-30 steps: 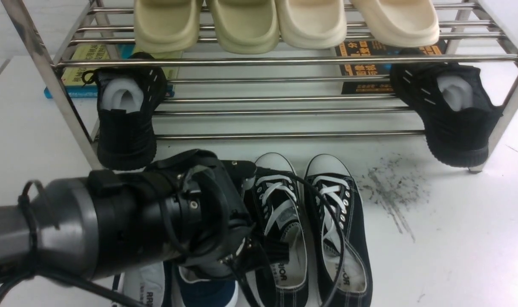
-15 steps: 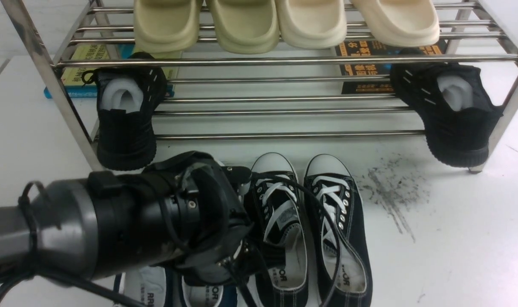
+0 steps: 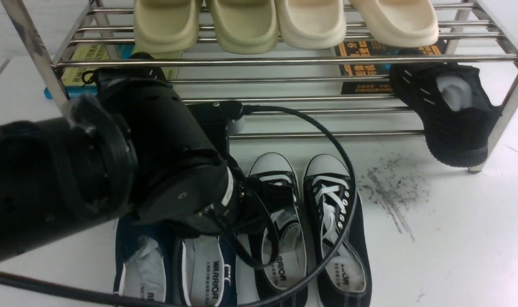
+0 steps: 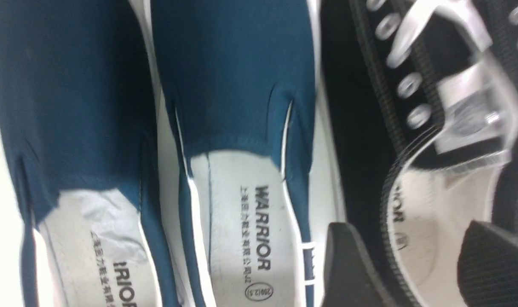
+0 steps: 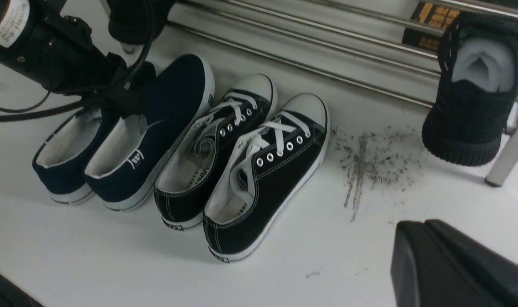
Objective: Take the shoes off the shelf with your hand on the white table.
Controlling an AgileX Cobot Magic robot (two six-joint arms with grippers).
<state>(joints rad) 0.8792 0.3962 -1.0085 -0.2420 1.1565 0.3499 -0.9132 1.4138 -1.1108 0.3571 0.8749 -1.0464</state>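
The two navy slip-on shoes (image 3: 208,268) lie side by side on the white table (image 3: 455,238), in front of the chrome shelf (image 3: 284,61). They fill the left wrist view (image 4: 233,76), with WARRIOR printed on the white insoles, and show in the right wrist view (image 5: 156,128). My left gripper (image 4: 421,268) is open and empty. It hangs over the heel opening of a black lace-up sneaker (image 4: 412,128) next to the navy pair. The thick left arm (image 3: 114,166) is raised above the navy shoes. My right gripper (image 5: 455,264) is shut and empty, high over bare table.
Two black lace-up sneakers (image 3: 335,230) lie to the right of the navy pair. A black knit shoe (image 3: 450,115) leans on the shelf's lower tier at the right. Beige slippers (image 3: 284,21) sit on the top tier. Books (image 3: 369,68) lie behind the shelf. Dark scuff marks (image 3: 391,192) mark the table.
My left arm has lifted up and back toward the shelf, now hiding the left black knit shoe. Both navy shoes now show more fully on the table below it.
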